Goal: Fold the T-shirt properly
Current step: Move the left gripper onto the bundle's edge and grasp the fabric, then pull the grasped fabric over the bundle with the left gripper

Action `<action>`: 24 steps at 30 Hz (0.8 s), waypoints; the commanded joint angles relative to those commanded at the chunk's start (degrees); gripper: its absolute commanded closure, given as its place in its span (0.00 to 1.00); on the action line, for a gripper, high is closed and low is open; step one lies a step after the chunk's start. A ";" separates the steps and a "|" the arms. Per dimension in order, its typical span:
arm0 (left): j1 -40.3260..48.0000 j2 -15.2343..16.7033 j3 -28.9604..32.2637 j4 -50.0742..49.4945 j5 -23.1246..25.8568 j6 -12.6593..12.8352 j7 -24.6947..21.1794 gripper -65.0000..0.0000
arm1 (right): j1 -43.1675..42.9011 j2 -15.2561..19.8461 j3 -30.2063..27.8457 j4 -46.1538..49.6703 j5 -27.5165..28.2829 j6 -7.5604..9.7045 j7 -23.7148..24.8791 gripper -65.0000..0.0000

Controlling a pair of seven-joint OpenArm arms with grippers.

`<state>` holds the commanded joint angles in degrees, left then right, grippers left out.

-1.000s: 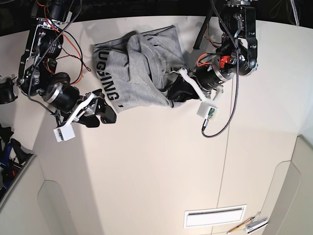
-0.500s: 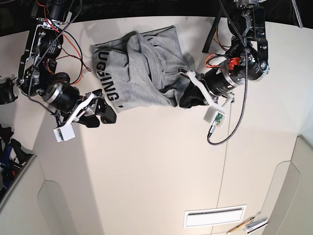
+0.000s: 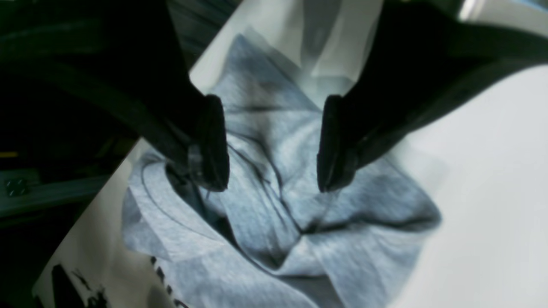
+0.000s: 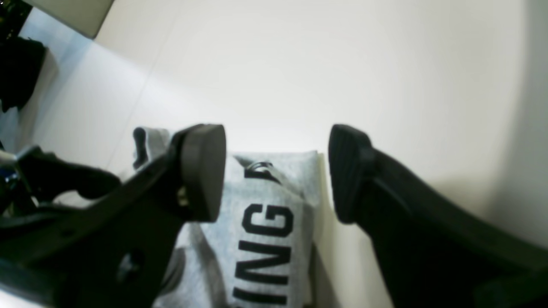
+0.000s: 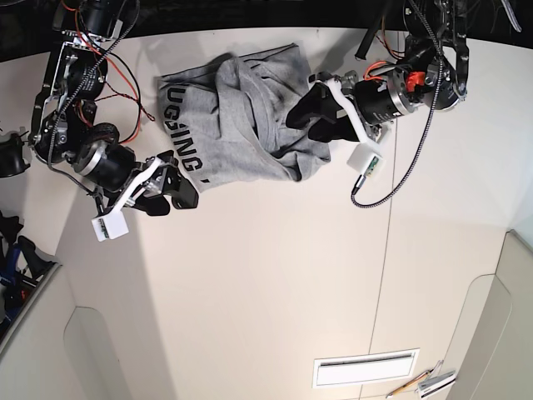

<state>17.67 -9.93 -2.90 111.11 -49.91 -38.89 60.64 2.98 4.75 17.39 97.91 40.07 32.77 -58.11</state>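
Left gripper (image 3: 272, 145) jaws spread wide, nothing between the pads, crumpled grey cloth filling the gap below them; whether the tips touch the fabric can't be told from the left wrist view. In the base view the left gripper (image 5: 321, 112) sits at upper centre-right of the frame, over the right edge of the T-shirt (image 5: 241, 117), jaws pointing left into the bunched folds. Right gripper (image 4: 276, 171) jaws also spread and empty, seen in the right wrist view straddling the lower edge of the T-shirt (image 4: 265, 222) where the black lettering shows, bare tabletop (image 4: 342, 64) beyond. In the base view the right gripper (image 5: 166, 187) lies at left centre, just beside the shirt's lower-left corner, near but apparently not gripping it. The shirt is a rumpled heap at upper centre of the base view, lettered panel on its left side, plain grey folds piled on the right, long axis roughly left to right across the frame. Left arm is the nearer one, already over cloth; likely next move is a pinch of a fold on the right side to spread the heap. Left arm reaches in from upper right, wrist turned leftward; right arm hangs down from upper left, forearm angled toward lower right. Tabletop (image 5: 275, 292) below the shirt is bare.
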 joint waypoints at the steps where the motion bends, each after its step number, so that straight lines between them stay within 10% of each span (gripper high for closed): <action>1: 0.46 1.25 0.15 0.00 -0.02 -0.52 -0.02 0.44 | 0.00 0.00 0.00 0.00 0.00 -0.02 0.22 0.43; 5: 0.59 4.81 3.50 -0.02 6.40 0.02 -2.08 0.44 | -0.02 0.00 0.00 0.00 -0.02 -0.02 0.57 0.43; 13: 0.52 5.16 11.93 -0.02 22.43 9.01 -8.35 0.44 | 0.00 0.00 0.00 0.00 0.00 -0.02 0.46 0.43; 24: -0.70 6.45 17.29 -0.09 33.35 17.29 -10.73 0.44 | 0.00 0.00 0.00 0.00 0.00 -0.02 0.42 0.43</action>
<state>16.97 -3.49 14.39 111.02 -16.56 -21.61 49.91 2.98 4.75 17.39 97.91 40.07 32.75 -57.69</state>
